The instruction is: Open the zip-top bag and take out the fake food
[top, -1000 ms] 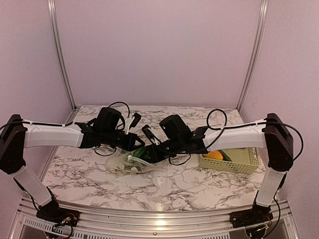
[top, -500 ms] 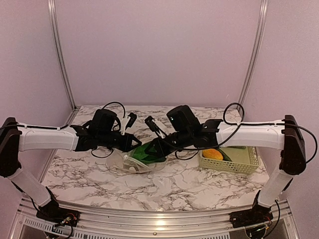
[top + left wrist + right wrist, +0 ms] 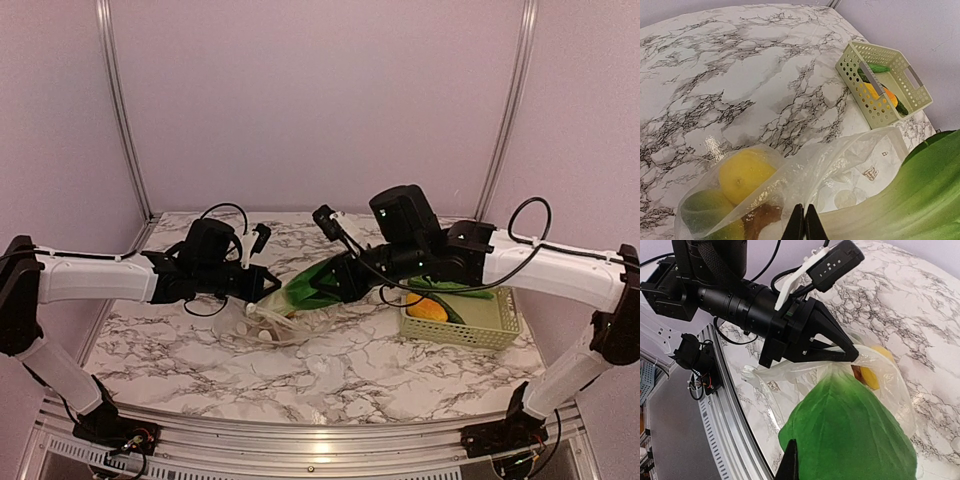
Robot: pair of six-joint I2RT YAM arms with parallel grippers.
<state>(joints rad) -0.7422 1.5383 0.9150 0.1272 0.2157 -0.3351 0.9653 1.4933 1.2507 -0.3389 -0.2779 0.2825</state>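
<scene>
The zip-top bag (image 3: 262, 327) lies left of centre on the marble table, its mouth lifted. My left gripper (image 3: 266, 286) is shut on the bag's film, as the left wrist view (image 3: 804, 226) shows. A yellow piece (image 3: 742, 172), a brown piece (image 3: 760, 217) and a green piece (image 3: 697, 210) of the fake food sit inside the bag (image 3: 840, 165). My right gripper (image 3: 338, 282) is shut on a green leafy piece (image 3: 303, 290), mostly outside the bag's mouth. In the right wrist view the leafy piece (image 3: 855, 430) hides one finger; the other finger (image 3: 790, 462) shows.
A pale yellow-green lattice basket (image 3: 480, 325) stands at the right and holds an orange-yellow piece (image 3: 427, 309) and long green pieces (image 3: 450, 290). It also shows in the left wrist view (image 3: 855, 62). The two grippers are close together above the bag.
My right gripper has risen and drawn back to the right, pulling the green leafy piece up out of the bag's mouth. My left gripper has kept its hold, shifting slightly left.
</scene>
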